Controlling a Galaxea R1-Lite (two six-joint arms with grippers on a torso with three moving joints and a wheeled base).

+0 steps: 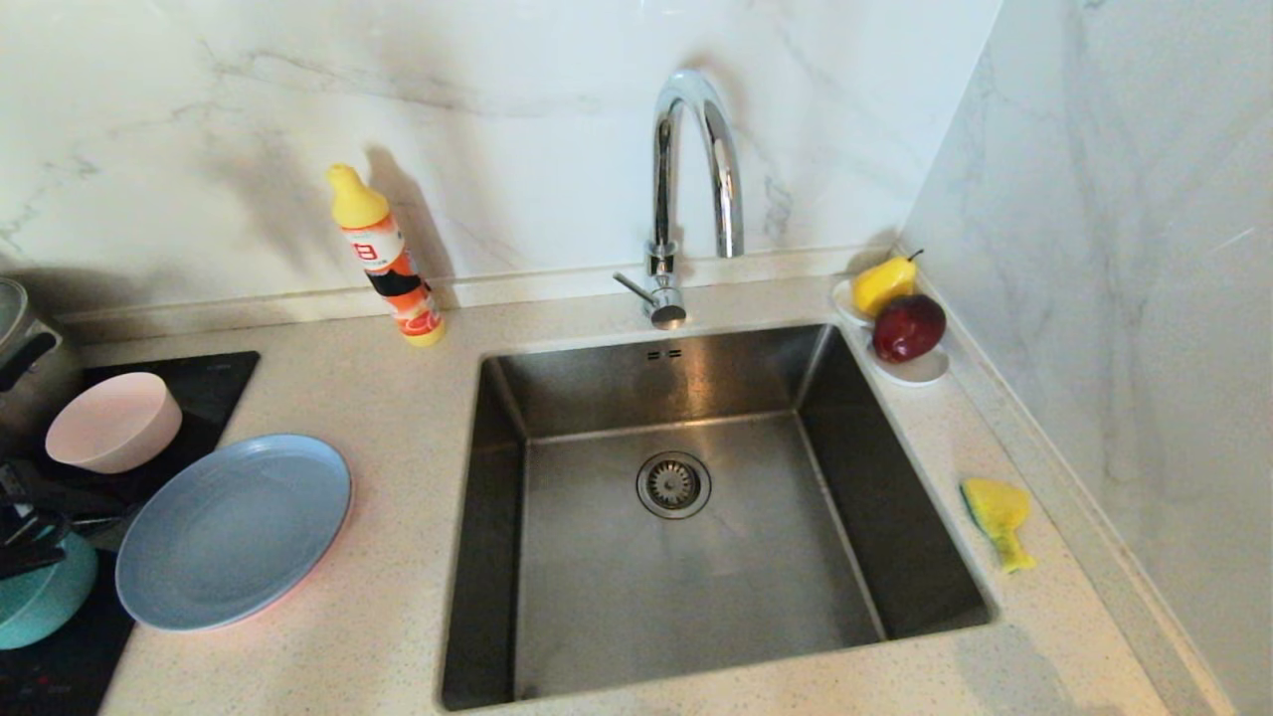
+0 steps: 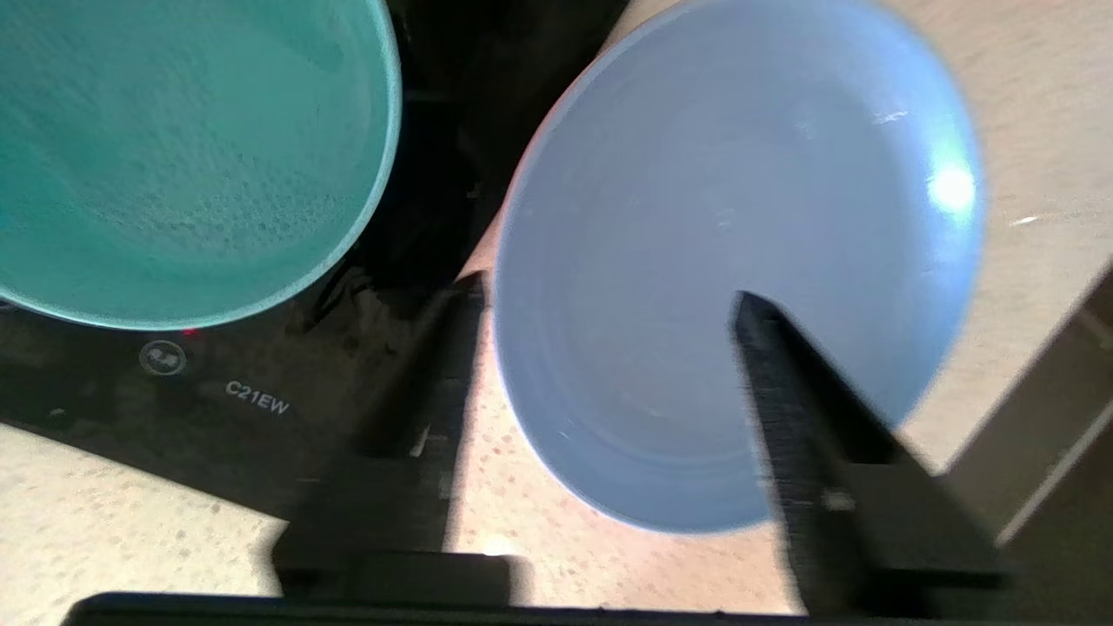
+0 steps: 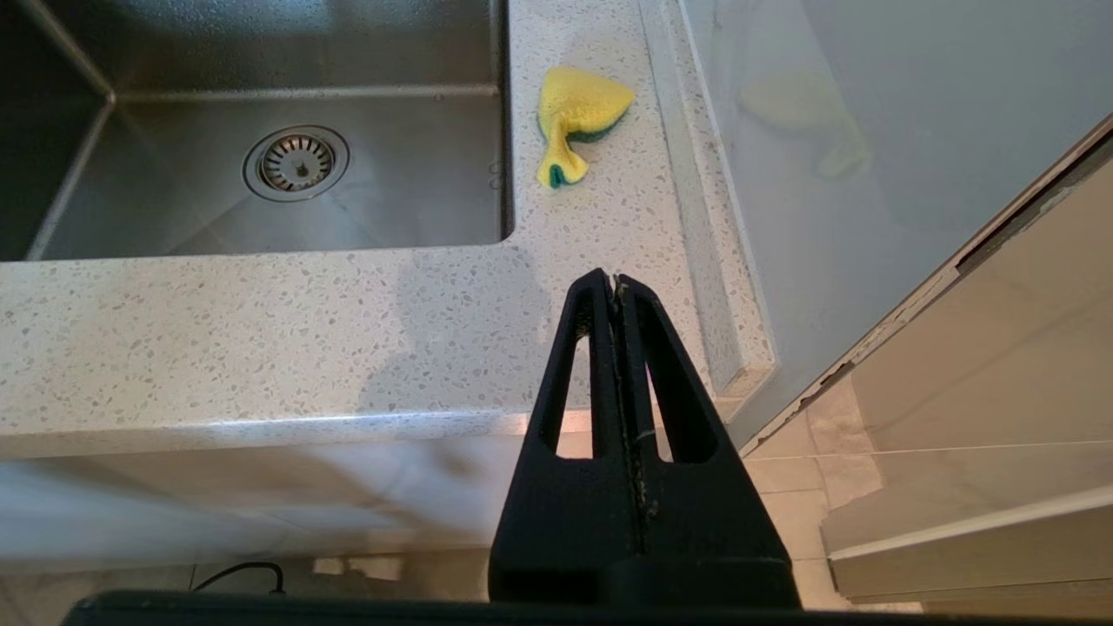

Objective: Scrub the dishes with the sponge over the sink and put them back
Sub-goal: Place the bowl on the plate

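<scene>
Left gripper (image 2: 609, 300): lower centre of left wrist frame, jaws parted, nothing between. Right gripper (image 3: 616, 280): lower centre of right wrist frame, fingers pressed together, empty.

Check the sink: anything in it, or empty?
Empty. The sink shows a bare steel floor and drain strainer; the sponge lies on the counter beside it.

Over on the left gripper (image 2: 609, 300): two matte black fingers (image 2: 787, 391), long wedges tapering to narrow tips, the inner face of one finely ribbed, with a small pale speck on it. Both rise from a flat black bar along the base. And the right gripper (image 3: 615, 278), same black build: each finger has a triangular cut-out, so the pair reads like a hollow A. A thin seam with pale scuffing runs between them down to a broad black base.
</scene>
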